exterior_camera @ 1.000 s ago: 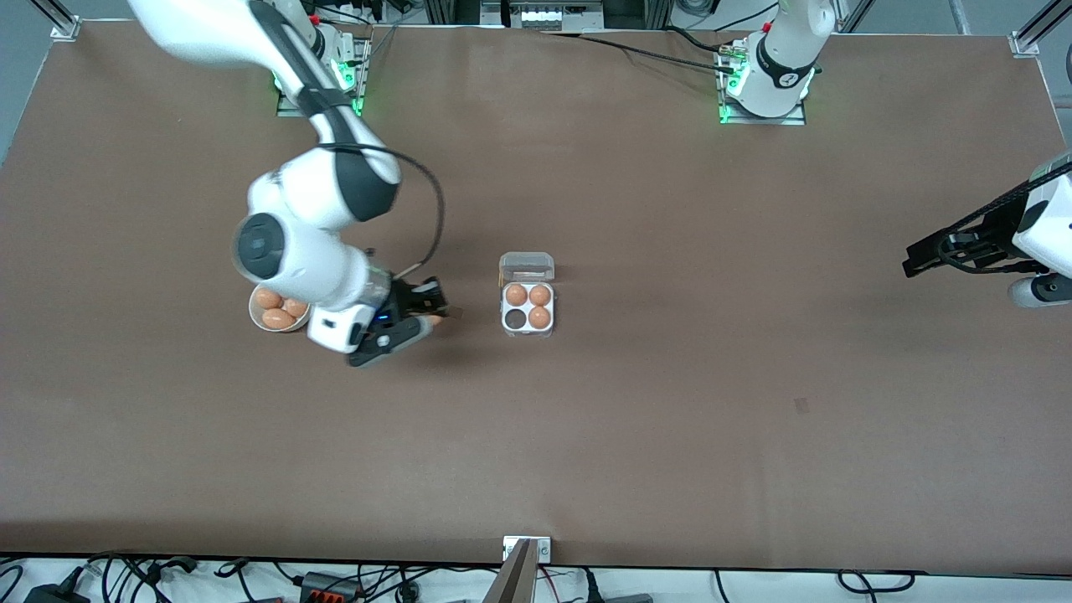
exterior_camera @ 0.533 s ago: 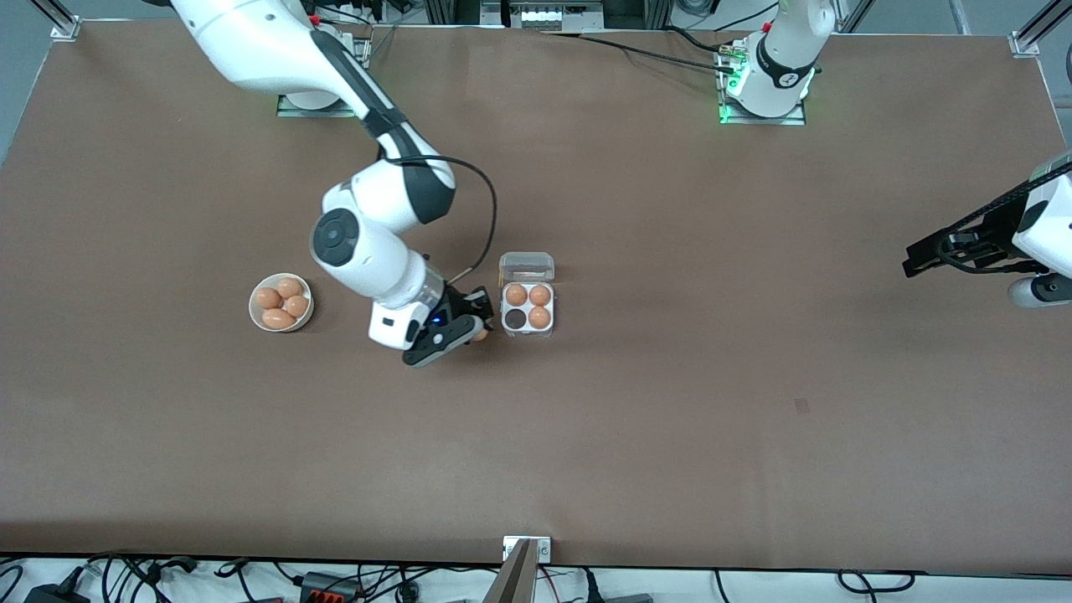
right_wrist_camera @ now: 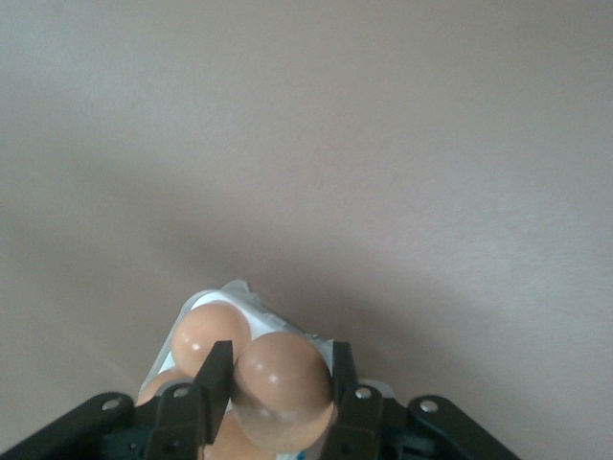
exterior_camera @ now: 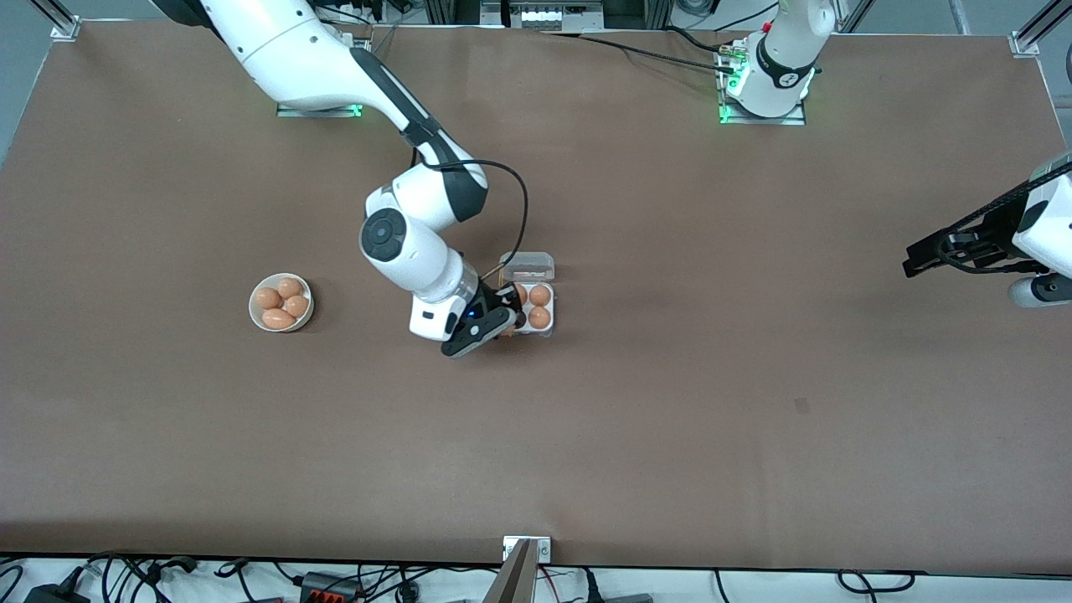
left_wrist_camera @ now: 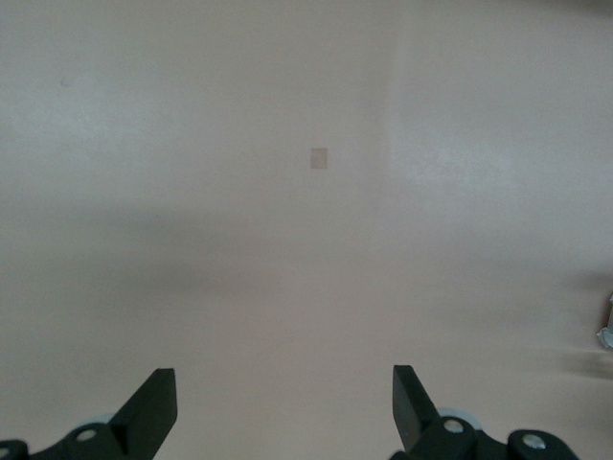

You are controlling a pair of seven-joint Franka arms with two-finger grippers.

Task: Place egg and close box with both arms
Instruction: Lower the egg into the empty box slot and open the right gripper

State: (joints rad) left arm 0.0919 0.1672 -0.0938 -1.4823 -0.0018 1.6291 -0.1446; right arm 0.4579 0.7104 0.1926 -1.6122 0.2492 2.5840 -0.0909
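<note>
A: Start at the right arm's end of the tabletop (exterior_camera: 167,435). What sits there?

B: A white bowl (exterior_camera: 281,303) at about nine o'clock in the front view, with four brown eggs in it (all loose, none gripped).

A: And next along?

B: The right arm reaches in from its base at eleven o'clock. Its right pincer (exterior_camera: 494,322) hangs over the box (exterior_camera: 531,306), over the corner nearest the front camera on the bowl's side. The pincer is clamped on an egg (right_wrist_camera: 282,386); the right wrist view shows the brown egg between the two black fingers (right_wrist_camera: 210,385).

A: Where is the box itself?

B: Near the middle of the tabletop, roughly the clock's centre. Its clear lid (exterior_camera: 528,266) is open and lies on the side farther from the front camera. Two eggs show plainly in its cells; the pincer covers the rest.

A: And the left arm?

B: It waits at three o'clock, at the edge of the front view. The left pincer (left_wrist_camera: 285,414) is over bare tabletop, its fingers spread wide apart with nothing between them.
</note>
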